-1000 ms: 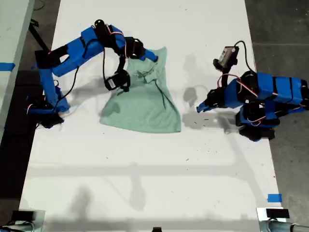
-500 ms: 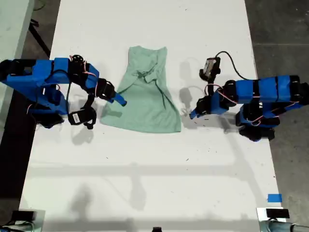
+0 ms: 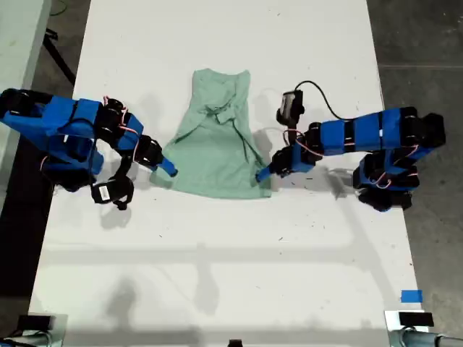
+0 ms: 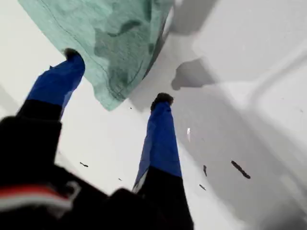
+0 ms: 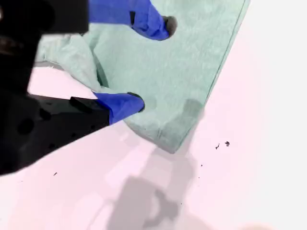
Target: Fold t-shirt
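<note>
While the t-shirt point(image 3: 217, 137) lies half-folded on the table point(image 3: 231, 253), my first gripper point(image 4: 115, 79) and my second gripper point(image 5: 153, 62) gape at its opposite bottom corners, grasping nothing.

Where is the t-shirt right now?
The t-shirt lies on the white table, upper middle of the exterior view, between the two arms; my first gripper and my second gripper are each open at one of its corners.
</note>
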`<action>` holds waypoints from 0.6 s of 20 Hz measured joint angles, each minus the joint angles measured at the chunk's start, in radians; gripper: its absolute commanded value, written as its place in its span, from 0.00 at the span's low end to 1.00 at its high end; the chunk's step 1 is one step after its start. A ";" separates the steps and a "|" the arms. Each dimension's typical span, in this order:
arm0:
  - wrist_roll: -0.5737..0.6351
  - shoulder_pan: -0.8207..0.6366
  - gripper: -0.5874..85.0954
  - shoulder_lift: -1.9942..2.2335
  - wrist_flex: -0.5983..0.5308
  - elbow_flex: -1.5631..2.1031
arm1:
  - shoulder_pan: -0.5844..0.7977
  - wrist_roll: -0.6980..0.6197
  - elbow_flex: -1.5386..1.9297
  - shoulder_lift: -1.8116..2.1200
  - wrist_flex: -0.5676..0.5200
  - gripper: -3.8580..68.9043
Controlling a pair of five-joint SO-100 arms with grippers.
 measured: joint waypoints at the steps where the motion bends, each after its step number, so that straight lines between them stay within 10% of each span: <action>1: -0.009 0.005 0.30 0.032 0.011 0.029 | -0.008 0.002 -0.029 -0.055 -0.011 0.16; 12: -0.055 0.025 0.29 0.190 0.052 0.144 | -0.058 0.095 -0.172 0.074 0.181 0.04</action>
